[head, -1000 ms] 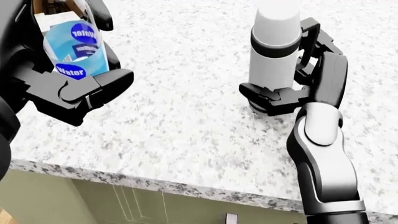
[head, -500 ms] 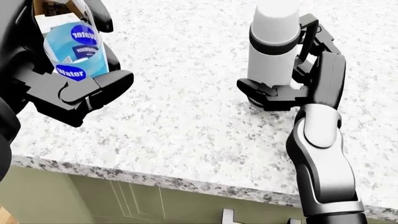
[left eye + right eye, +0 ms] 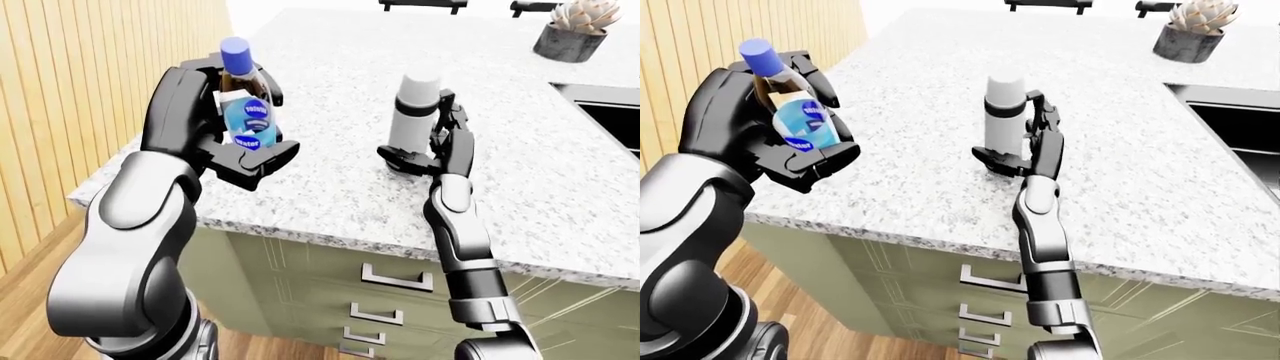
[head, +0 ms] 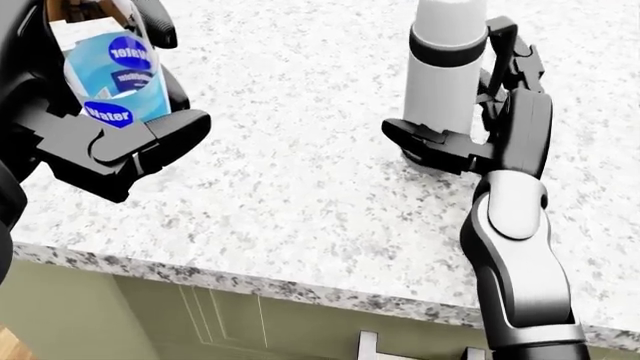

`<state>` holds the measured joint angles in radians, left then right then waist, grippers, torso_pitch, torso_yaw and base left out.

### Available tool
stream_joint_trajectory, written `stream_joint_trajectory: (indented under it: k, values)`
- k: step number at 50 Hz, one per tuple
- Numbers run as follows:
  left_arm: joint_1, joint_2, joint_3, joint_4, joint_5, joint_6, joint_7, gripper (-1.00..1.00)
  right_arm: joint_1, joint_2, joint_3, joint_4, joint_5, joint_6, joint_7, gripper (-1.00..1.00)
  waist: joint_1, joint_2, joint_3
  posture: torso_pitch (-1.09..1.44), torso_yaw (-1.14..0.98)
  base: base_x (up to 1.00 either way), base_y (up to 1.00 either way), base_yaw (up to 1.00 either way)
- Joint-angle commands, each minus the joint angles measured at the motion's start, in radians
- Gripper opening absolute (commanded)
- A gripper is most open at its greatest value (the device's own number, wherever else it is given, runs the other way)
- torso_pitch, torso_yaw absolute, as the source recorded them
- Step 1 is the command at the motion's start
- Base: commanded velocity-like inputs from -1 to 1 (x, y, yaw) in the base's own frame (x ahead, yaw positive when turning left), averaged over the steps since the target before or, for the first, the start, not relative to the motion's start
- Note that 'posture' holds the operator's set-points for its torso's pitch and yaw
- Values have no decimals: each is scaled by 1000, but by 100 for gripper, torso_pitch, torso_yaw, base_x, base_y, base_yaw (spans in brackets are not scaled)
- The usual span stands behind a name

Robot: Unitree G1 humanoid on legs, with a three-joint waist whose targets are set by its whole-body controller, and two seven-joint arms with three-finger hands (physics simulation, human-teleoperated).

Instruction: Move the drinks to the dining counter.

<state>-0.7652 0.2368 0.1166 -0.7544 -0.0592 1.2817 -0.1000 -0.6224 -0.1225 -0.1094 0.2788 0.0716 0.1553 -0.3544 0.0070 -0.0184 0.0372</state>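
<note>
Two-handed delivery of the drinks, placement stage. My left hand (image 3: 225,124) grips a water bottle (image 3: 245,112) with a blue cap and blue "Water" label; the fingers close round its body and it rides tilted in my palm, raised clear of the granite tabletop (image 4: 300,172) and near its left edge. My right hand (image 4: 470,112) stands about a white flask with a dark band (image 4: 445,67), which rests upright on the tabletop. One finger (image 4: 430,146) wraps the base on my thumb side, the others lie against the far side of the body. Whether they still press the flask or merely touch it I cannot tell.

Step in hand, as I judge it: the flask is set down and awaits release, while the bottle has yet to be placed.

Next move, by my estimate: spread the right hand and draw it away sideways without tipping the flask; then bring the left hand over the bare granite just beside the flask, right the bottle to vertical, lower it until its base sits flat, and only then let go.
</note>
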Motion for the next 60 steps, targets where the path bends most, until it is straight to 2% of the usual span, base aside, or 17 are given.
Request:
stream_joint_trajectory:
  k: [1, 4, 20, 30, 37, 42, 46, 48, 50, 57, 60]
  values:
    - [-33, 7, 11, -27, 5, -44, 7, -100, -23, -11, -4, -23, -10, -33, 3, 79, 0, 5, -23, 0, 0, 0, 0, 0]
    - [-32, 8, 13, -27, 3, -44, 6, -100, -21, -14, -6, -25, -9, -33, 4, 100, 0, 4, -24, 0, 0, 0, 0, 0]
    - [-36, 8, 12, -27, 1, -40, 10, -100, -10, -35, -22, -48, 3, -27, 15, 100, 1, 3, -23, 0, 0, 0, 0, 0]
    - [-43, 4, 3, -22, 5, -40, 12, -100, 32, -70, -57, -159, 40, 29, 22, 100, 5, 1, -23, 0, 0, 0, 0, 0]
    - [-33, -13, -19, -7, 19, -63, 15, -100, 101, -97, -96, -311, 76, 97, 21, 100, 5, -1, -23, 0, 0, 0, 0, 0]
    - [-18, -58, -72, 89, 59, -165, 20, -100, 147, -116, -135, -441, 116, 160, 18, 100, 8, -6, -22, 0, 0, 0, 0, 0]
    - [-22, -100, -87, 179, 84, -242, 25, -100, 196, -123, -161, -565, 155, 220, 14, 100, 10, -11, -25, 0, 0, 0, 0, 0]
    - [-30, -110, -86, 237, 97, -284, 26, -100, 217, -123, -168, -613, 164, 243, 14, 100, 10, -15, -24, 0, 0, 0, 0, 0]
    - [-27, -119, -90, 344, 117, -386, 34, -100, 227, -127, -176, -661, 174, 275, 12, 100, 10, -18, -24, 0, 0, 0, 0, 0]
    - [-66, -165, -92, 508, 119, -533, 76, -100, 220, -134, -183, -689, 180, 297, 14, 100, 8, -22, -28, 0, 0, 0, 0, 0]
    - [-81, -175, -90, 638, 113, -633, 91, -100, 221, -137, -182, -704, 180, 309, 24, 100, 8, -26, -26, 0, 0, 0, 0, 0]
